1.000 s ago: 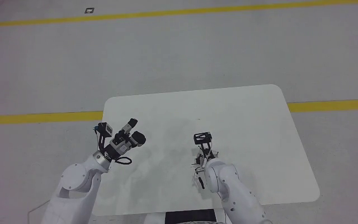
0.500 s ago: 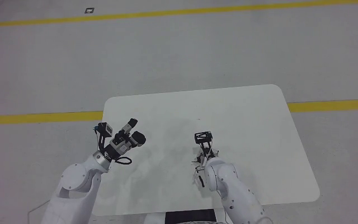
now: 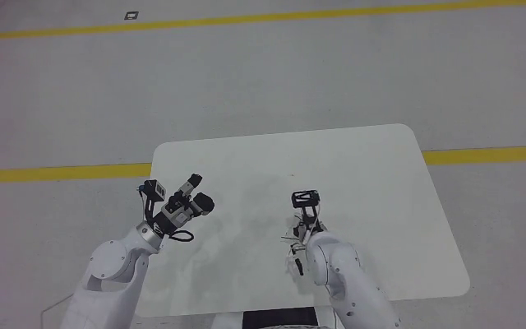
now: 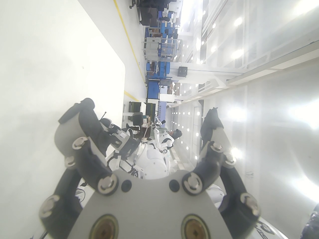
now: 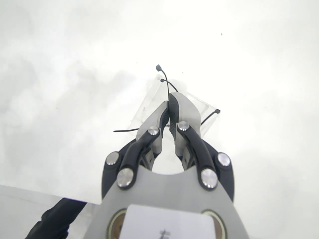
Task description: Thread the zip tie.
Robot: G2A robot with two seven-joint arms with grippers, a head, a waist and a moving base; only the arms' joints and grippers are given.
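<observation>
- The right gripper (image 5: 170,98) is pinched closed on a thin black zip tie (image 5: 158,68). The two fingers meet with the strap clamped between their pads.
- From the fingertips, the held zip tie curves outward and ends in its small square head, which is lifted clear of the surface below.
- Just beside that head is another small black head (image 5: 162,80) on a short dark strand. I cannot tell whether it is a separate tie or a reflection in the plastic.
- Under the gripper sits a clear plastic tray (image 5: 149,98), flat on the white table (image 3: 370,164).
- A second zip tie (image 5: 216,111) lies across the tray. Its head pokes past one edge and its pointed tail sticks out past the opposite edge, with the middle hidden behind the fingers.
- From above, the right arm (image 3: 333,267) reaches down over the near middle of the table, so the tray and ties are on the robot's side of the tabletop.
- The left gripper (image 4: 148,108) is spread wide open with nothing between its fingers. It is held up off the table at the near left edge (image 3: 200,191), well apart from the right gripper.
- A yellow line (image 3: 246,18) runs across the grey floor beyond the table.
</observation>
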